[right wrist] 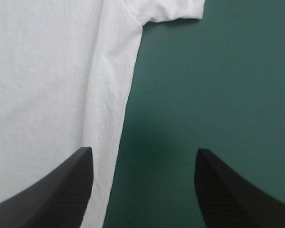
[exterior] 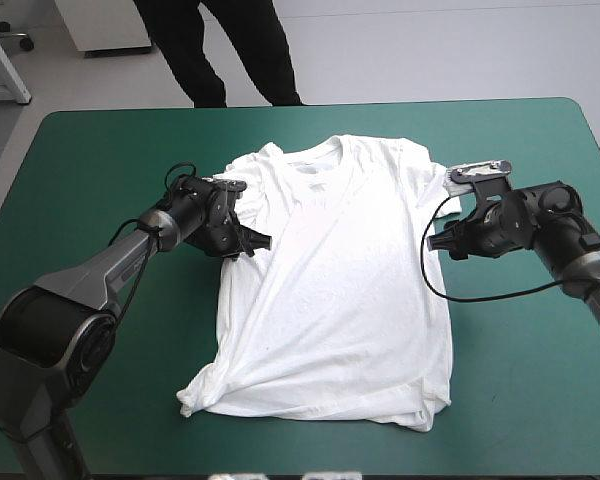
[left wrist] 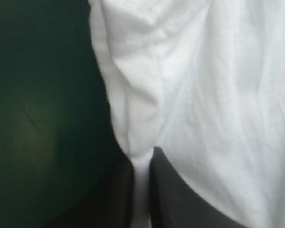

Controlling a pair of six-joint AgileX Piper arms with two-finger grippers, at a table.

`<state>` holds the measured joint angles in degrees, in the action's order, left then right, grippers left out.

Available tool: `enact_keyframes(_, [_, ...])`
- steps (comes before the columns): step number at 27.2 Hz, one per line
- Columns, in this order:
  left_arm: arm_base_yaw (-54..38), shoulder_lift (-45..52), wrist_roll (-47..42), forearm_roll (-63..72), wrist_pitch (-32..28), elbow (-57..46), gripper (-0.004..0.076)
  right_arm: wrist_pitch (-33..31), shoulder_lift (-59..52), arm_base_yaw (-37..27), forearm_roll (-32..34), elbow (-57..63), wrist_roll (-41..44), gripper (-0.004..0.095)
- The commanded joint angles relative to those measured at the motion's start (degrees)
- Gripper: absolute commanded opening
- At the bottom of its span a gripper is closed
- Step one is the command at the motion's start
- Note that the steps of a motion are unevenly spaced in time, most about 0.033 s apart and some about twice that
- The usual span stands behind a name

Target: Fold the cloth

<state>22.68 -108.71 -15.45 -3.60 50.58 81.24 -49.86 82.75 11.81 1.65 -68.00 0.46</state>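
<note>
The T-shirt is lying spread across the middle of the bench, collar toward the far edge and hem toward the near edge, with its near left corner bunching into a twisted wad. The left tool is pinching a narrow ridge of cloth at the shirt's left side, its black fingers all but meeting on the fabric. The right tool is standing open at the shirt's right side edge, just below the right sleeve, one finger hanging over the white edge and the other over bare teal-green cover, gripping nothing. The risk, as I am judging it, is lying in this imbalance. If the left tool is lifting or dragging while the right side is loose, the shirt is likely going to skew toward the bench's left edge, deepening the wrinkles at that bunched corner. The left pinch is looking thin, so it may be catching only one layer or slipping out. The right tool, closing where it is, may be grabbing only the very edge, or missing it.
</note>
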Motion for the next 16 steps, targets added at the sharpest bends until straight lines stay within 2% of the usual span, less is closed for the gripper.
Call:
enact_keyframes(1, [-0.1,2.3,0.5,-0.6,-0.8,1.5,-0.0009,2.2,2.2,-0.5,-2.2,-2.0,-1.9,0.0577])
enact_keyframes(5, [0.0,2.3,0.5,-0.6,-0.8,1.5,-0.0009,5.5,6.5,-0.5,-4.8,-2.7,-3.3,0.0577])
enact_keyframes(16, [0.0,2.3,2.0,2.5,-0.6,1.5,-0.0009,5.2,18.7,-0.5,-4.5,-12.0,-3.5,0.0577])
